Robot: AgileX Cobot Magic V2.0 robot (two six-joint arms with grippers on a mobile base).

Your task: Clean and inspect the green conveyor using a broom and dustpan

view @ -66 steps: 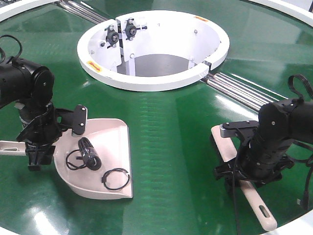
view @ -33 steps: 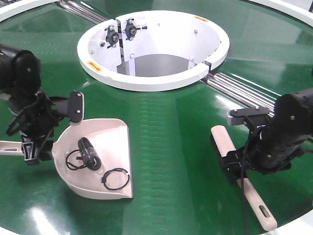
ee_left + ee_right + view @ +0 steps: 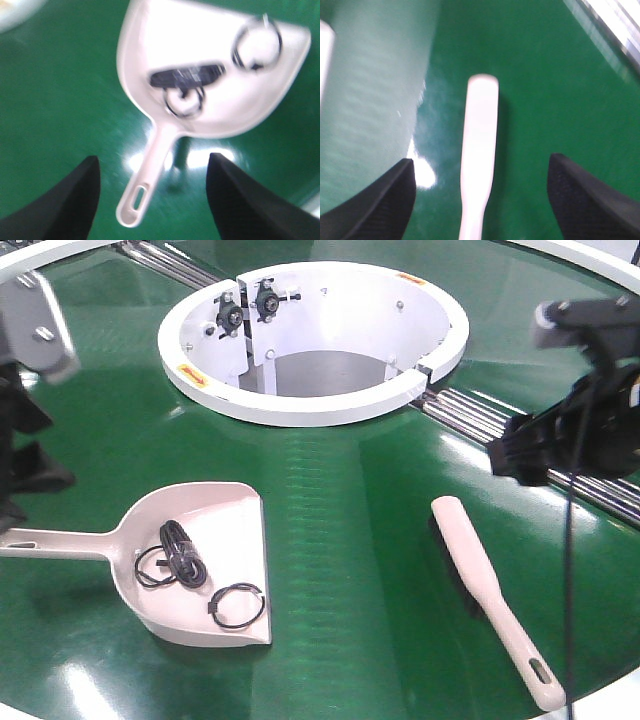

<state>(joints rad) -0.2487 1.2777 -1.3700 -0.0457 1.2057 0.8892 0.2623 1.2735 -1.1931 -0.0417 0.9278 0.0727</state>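
Observation:
The dustpan (image 3: pixel 215 530) lies flat on the green conveyor (image 3: pixel 350 490) at the front left, its handle pointing left. It holds a black cable bundle (image 3: pixel 176 554) and a black ring (image 3: pixel 238 605). The broom (image 3: pixel 480 575) lies on the belt at the front right, slotted handle end toward the front. My left gripper (image 3: pixel 151 159) is open and empty, raised above the dustpan handle (image 3: pixel 145 185). My right gripper (image 3: pixel 481 160) is open and empty, raised above the broom (image 3: pixel 481 125). In the front view the left arm (image 3: pixel 20 440) is at the left edge and the right arm (image 3: pixel 560 440) at the far right.
The white ring (image 3: pixel 310 405) around the central opening stands at the back middle. Silver rollers (image 3: pixel 500 425) run from it to the right, under the right arm, and also to the back left. The belt's white outer rim (image 3: pixel 610 695) shows at the front right corner.
Both grippers have let go and lifted away: the left up and to the left off the dustpan handle, the right up and to the right off the broom. Both tools lie still.

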